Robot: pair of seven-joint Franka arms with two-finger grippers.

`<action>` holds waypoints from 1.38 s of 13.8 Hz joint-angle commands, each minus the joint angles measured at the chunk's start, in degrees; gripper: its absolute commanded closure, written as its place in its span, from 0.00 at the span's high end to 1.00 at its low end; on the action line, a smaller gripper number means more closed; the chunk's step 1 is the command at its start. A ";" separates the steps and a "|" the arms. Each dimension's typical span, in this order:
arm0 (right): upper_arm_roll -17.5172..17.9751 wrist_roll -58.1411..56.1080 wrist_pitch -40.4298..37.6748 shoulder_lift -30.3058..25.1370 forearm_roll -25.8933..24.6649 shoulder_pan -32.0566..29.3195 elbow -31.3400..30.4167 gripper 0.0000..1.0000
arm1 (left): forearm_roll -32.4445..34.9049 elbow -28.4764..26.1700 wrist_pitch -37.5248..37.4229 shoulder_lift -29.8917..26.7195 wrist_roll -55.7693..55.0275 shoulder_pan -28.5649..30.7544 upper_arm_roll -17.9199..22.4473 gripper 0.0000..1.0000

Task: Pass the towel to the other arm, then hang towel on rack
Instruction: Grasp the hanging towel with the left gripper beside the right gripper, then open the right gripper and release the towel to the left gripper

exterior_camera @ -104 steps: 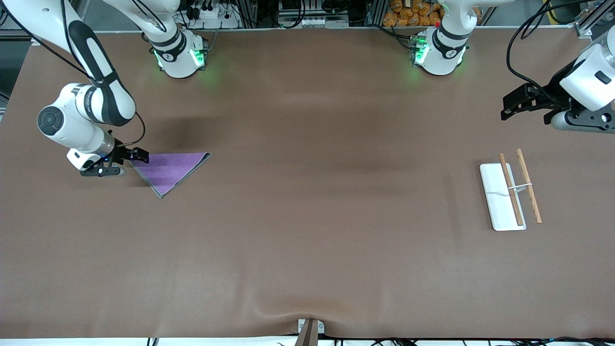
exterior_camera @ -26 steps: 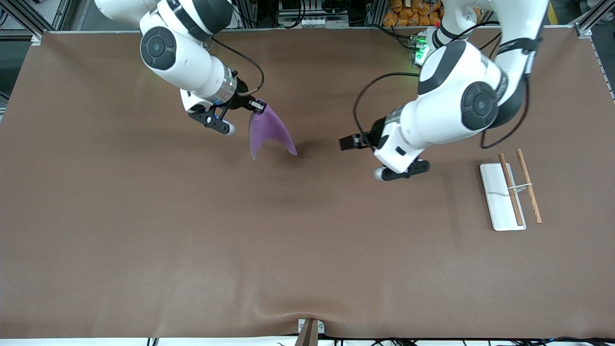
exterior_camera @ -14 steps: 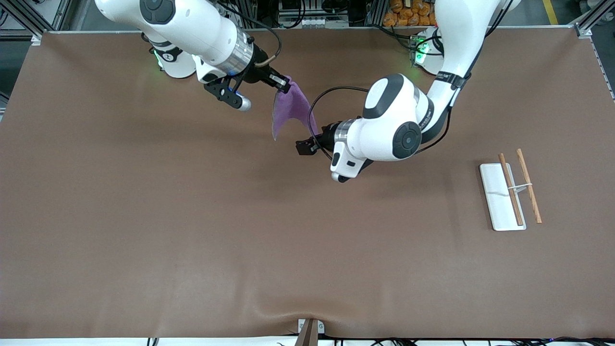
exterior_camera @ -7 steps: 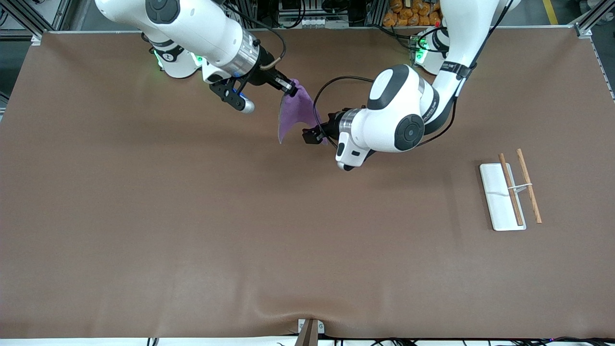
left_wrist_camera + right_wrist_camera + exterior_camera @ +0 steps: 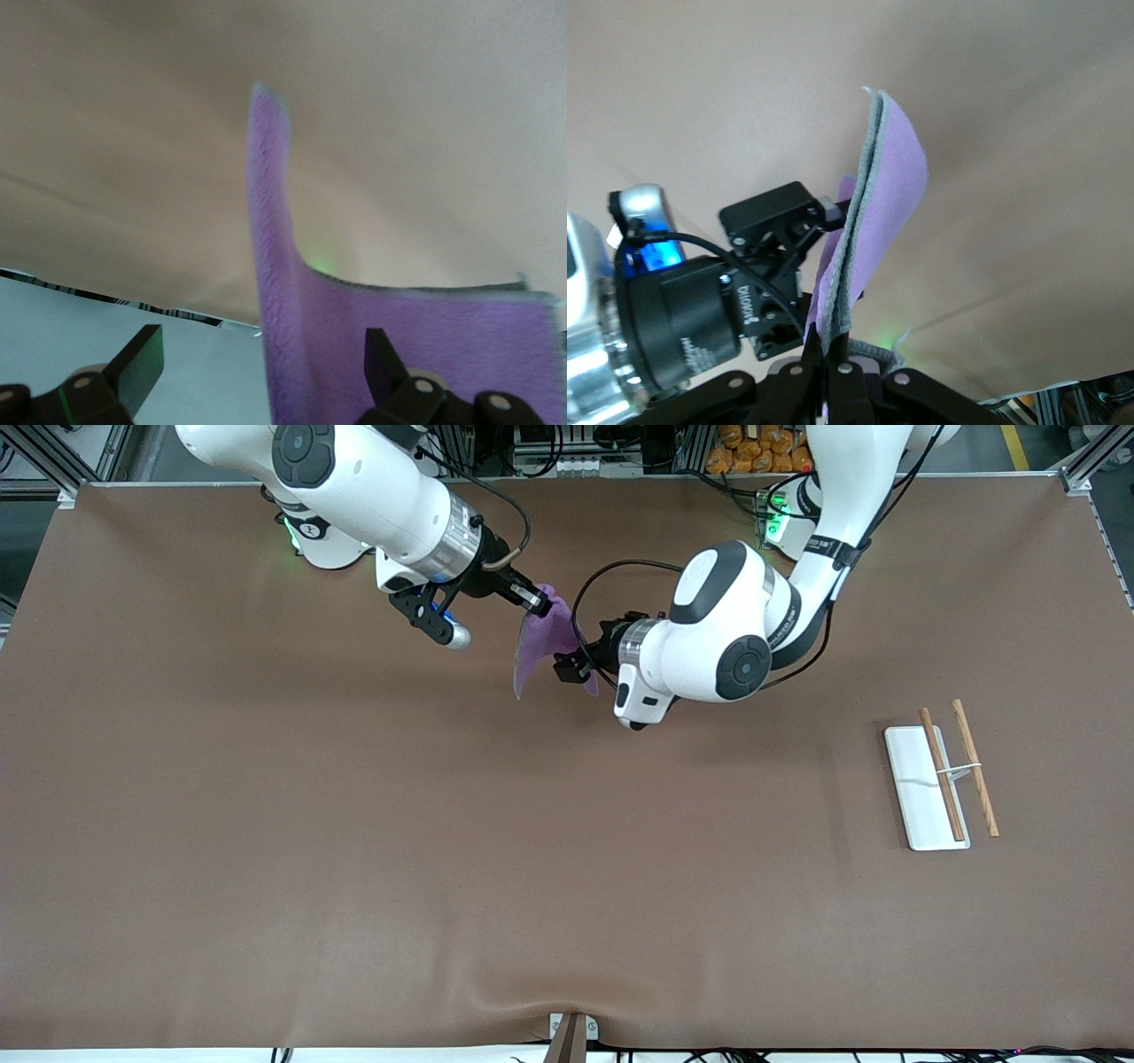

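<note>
The purple towel (image 5: 542,633) hangs in the air over the table's middle, toward the robots' bases. My right gripper (image 5: 537,602) is shut on its upper corner; in the right wrist view (image 5: 829,354) the fingers pinch the folded grey-edged cloth (image 5: 881,195). My left gripper (image 5: 567,669) is at the towel's lower part, open. In the left wrist view (image 5: 261,372) the cloth (image 5: 283,292) hangs between the wide-apart fingers (image 5: 142,359), closer to one of them. The rack (image 5: 917,779) lies flat at the left arm's end of the table.
The brown table (image 5: 567,868) is bare apart from the rack. Both arms' bases stand along the table's edge farthest from the front camera. The left gripper's black body also shows in the right wrist view (image 5: 766,221), next to the towel.
The right arm lifted the towel off the table and carried it to the middle. The left gripper came up to the hanging towel; its open fingers now stand around the cloth.
</note>
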 commanded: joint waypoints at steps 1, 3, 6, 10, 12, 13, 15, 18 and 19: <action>-0.16 0.88 -0.84 0.73 1.05 0.05 1.95 0.00 | -1.22 -0.98 -0.20 -1.16 -0.67 -0.76 0.13 0.33; -0.16 0.97 -0.93 0.73 1.05 -0.04 2.04 0.00 | -0.43 -0.89 -0.64 -1.16 2.66 -0.76 -0.66 0.00; -0.25 1.32 -0.93 0.81 1.05 0.05 1.95 0.00 | 0.10 -0.54 -0.73 -1.16 4.08 -0.68 -0.58 0.00; -0.25 1.32 -1.10 0.73 1.05 0.05 2.04 0.00 | 0.18 -0.37 -0.73 -1.16 3.91 -0.15 -0.49 0.00; -0.25 1.59 -1.02 0.81 1.05 0.05 1.95 0.00 | 0.62 -0.28 -0.73 -1.33 3.73 -0.15 -0.40 0.00; -0.16 1.59 -1.10 0.81 1.05 0.05 1.95 0.00 | 1.49 -0.19 -0.73 -1.33 3.47 -0.15 -0.40 0.00; -0.16 1.68 -1.10 0.81 1.23 -0.04 1.95 0.18 | 4.21 -0.28 -0.73 -1.77 3.21 0.20 -0.31 0.00; -0.25 3.34 -1.02 1.34 1.67 0.13 2.65 1.00 | 8.69 1.38 -1.78 -1.95 0.67 1.17 0.30 0.00; -0.25 3.35 -1.10 1.34 1.67 0.22 2.83 1.00 | 10.97 2.35 -1.96 -1.95 -0.47 2.30 0.22 0.00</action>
